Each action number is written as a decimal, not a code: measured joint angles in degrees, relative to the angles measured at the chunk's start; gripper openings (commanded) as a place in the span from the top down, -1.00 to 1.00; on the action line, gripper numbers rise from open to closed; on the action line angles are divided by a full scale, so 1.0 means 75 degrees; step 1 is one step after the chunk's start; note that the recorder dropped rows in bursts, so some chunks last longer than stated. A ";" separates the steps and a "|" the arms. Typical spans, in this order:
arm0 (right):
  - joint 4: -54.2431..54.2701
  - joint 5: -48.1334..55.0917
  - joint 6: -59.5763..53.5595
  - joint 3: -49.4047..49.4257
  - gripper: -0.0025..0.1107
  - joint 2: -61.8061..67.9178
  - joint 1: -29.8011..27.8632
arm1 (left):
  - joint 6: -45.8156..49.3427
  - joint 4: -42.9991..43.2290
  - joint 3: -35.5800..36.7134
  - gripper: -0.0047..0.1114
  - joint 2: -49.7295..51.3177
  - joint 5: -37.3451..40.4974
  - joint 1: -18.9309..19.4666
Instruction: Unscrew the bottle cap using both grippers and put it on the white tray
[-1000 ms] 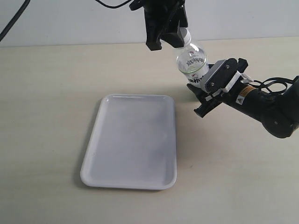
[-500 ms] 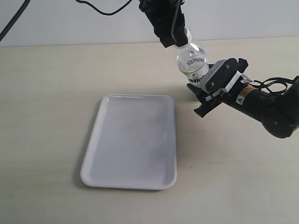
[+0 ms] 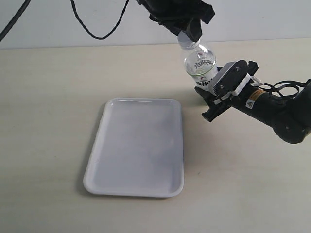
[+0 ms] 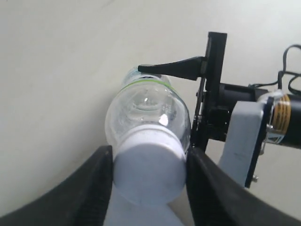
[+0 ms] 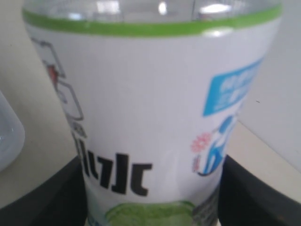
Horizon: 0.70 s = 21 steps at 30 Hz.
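We see the bottle in the upper right of the exterior view, to the upper right of the white tray and apart from it. Its long axis runs close to upright, leaning a little so that the neck points toward the upper left of the frame. The bottle is held up clear of the worktop.

The body is clear plastic with rounded shoulders. A white label wraps the lower part, with a green band along its upper edge, dark characters, a small blue panel and a green patch at the bottom (the right wrist view shows it best).

The bottle cap sits on the neck, round and pale grey-white. The left claw, all black, comes down from the top of the exterior frame. Its two fingers press against opposite sides of the bottle cap, gripping it.

The right claw, black with a white block, reaches in from the right edge and is closed on the labelled lower part of the bottle, one jaw on each side.
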 measured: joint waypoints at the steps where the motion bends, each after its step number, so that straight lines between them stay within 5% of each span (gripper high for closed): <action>1: 0.0000 0.0000 0.0019 0.0000 0.96 0.0000 0.0000 | -0.0311 0.0000 -0.0013 0.92 0.0000 -0.0014 0.0000; 11: 0.0000 0.0000 0.0048 0.0000 0.96 0.0000 0.0000 | -0.1449 0.0015 -0.0013 0.85 0.0000 -0.0022 0.0000; 18: 0.0000 0.0000 0.0048 0.0000 0.96 0.0000 0.0000 | -0.1499 0.0029 -0.0013 -0.02 0.0000 -0.0022 0.0000; 21: 0.0015 0.0000 0.0067 0.0000 0.96 0.0000 0.0000 | -0.1499 0.0029 -0.0013 -0.17 0.0018 -0.0008 0.0000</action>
